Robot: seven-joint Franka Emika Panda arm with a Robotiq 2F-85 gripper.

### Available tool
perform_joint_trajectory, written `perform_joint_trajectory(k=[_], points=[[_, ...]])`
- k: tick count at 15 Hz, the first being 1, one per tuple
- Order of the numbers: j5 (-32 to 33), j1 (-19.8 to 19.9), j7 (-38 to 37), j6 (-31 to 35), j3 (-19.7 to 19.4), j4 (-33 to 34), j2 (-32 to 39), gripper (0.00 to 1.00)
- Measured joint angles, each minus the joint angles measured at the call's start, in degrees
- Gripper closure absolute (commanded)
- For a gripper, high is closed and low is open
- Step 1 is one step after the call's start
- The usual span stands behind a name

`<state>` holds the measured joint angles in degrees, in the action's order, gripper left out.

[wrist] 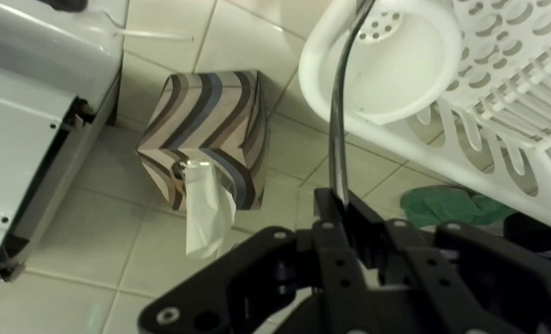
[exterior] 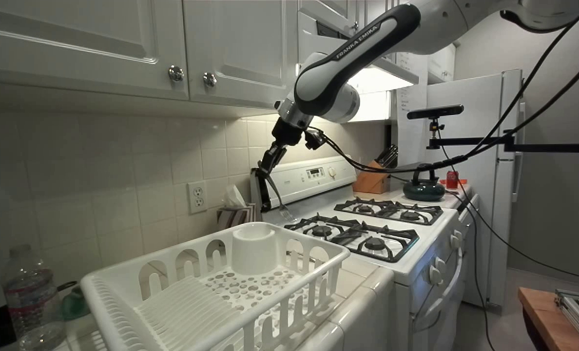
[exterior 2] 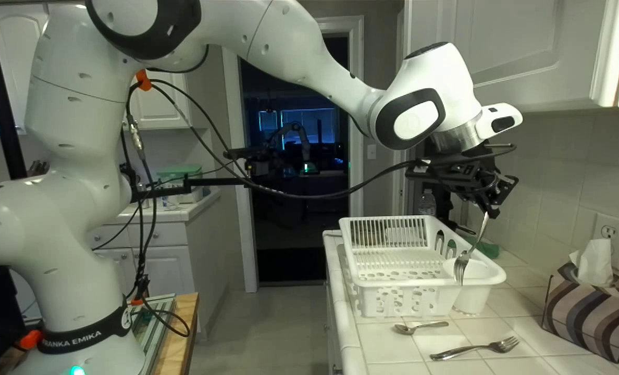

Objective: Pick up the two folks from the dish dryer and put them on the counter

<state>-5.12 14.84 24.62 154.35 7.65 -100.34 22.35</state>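
Mara: What takes up the most room?

Joel: A pale tiled counter, with a white gas stove standing against it.

Mara: And overhead?

Joel: A white robot arm with black trim stretches out above the counter, its wrist angled downward.

Mara: Next in size?

Joel: The white plastic dish rack, slotted along its sides, resting on the counter. In the wrist view, a striped tissue box sits between rack and stove, a white tissue rising from its top.

Mara: What of the gripper?

Joel: Black, its fingertips pointing down, and clamped on a slim metal handle. Near it, at a corner of the rack, stands the round white utensil cup.

Mara: Whose handle?

Joel: That of a metal fork, hanging tines down. It crosses in front of the cup in the wrist view; whether it hangs directly over the cup cannot be told.

Mara: And the second fork?

Joel: Lying on the counter in an exterior view, near the tissue box.

Mara: Smallest?

Joel: A metal spoon, also on the counter, just beside the rack.
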Motion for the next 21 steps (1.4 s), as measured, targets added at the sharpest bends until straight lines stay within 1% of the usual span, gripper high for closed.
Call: perform_joint_trajectory(k=[5, 9, 14, 18, 21], points=[[-1.7, 0.1, -1.1, -8.9, -3.7, 0.0, -0.6, 0.98], [-1.7, 0.0, -3.4, -13.1, -6.5, -0.1, -0.3, 0.98], [-1.7, 0.0, -6.6, -13.9, -8.8, -0.1, 2.0, 0.98], [-1.7, -0.1, -8.5, -13.4, -9.2, 0.0, 4.6, 0.98], [-1.7, -0.1, -9.5, -11.2, -9.2, 0.0, 6.5, 0.98]])
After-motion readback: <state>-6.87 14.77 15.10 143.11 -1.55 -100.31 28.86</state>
